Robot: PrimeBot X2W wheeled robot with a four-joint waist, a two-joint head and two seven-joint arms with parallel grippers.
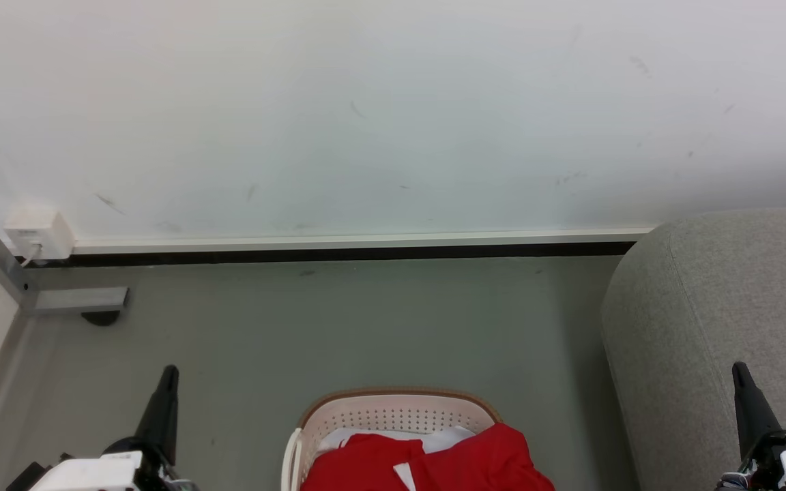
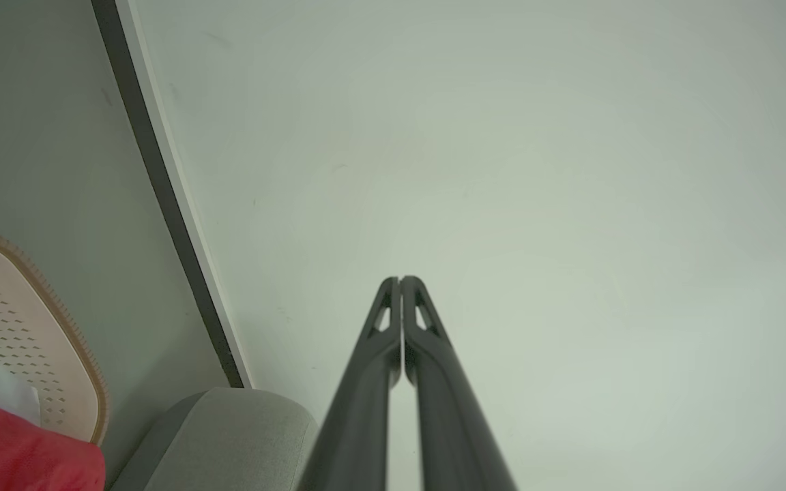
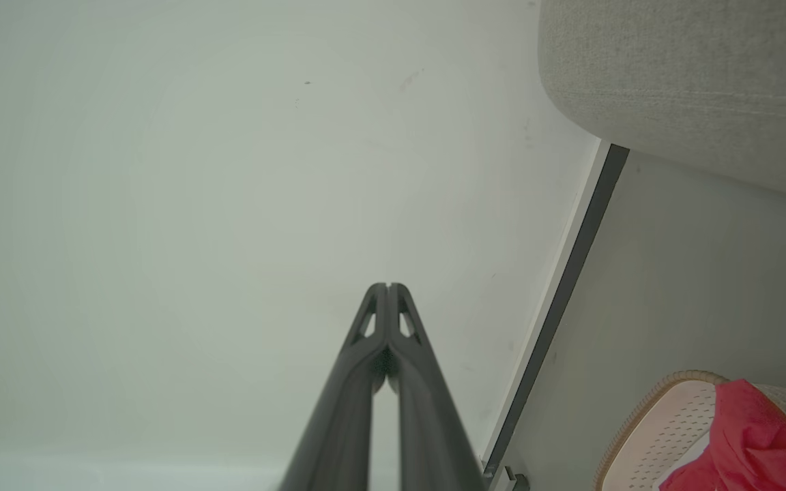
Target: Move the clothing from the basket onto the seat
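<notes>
Scuffed white wall [image 1: 393, 116] and smooth grey floor [image 1: 366, 327] around a perforated plastic basket [image 1: 393, 410].
Crumpled red cloth [image 1: 434, 467] lies in it, near the rounded woven grey seat [image 1: 707, 307]; left gripper [image 2: 398, 279] and right gripper [image 3: 388, 285], slim and dark, are each pressed together, empty.

The basket [image 1: 393, 414] at 6 o'clock in the head view is smooth cream plastic with a faint sheen, and its brown rim looks braided. In it lie a red garment [image 1: 461, 464] of soft matt cloth and a white cloth [image 1: 437, 442]. The seat [image 1: 720, 320] at 4 o'clock is coarse grey woven fabric, matt. The floor [image 1: 366, 327] is smooth and dull, and the wall [image 1: 393, 102] is matt white paint, scuffed. The left tool [image 2: 400, 279] and right tool [image 3: 387, 286] look like dark matt plastic.
</notes>
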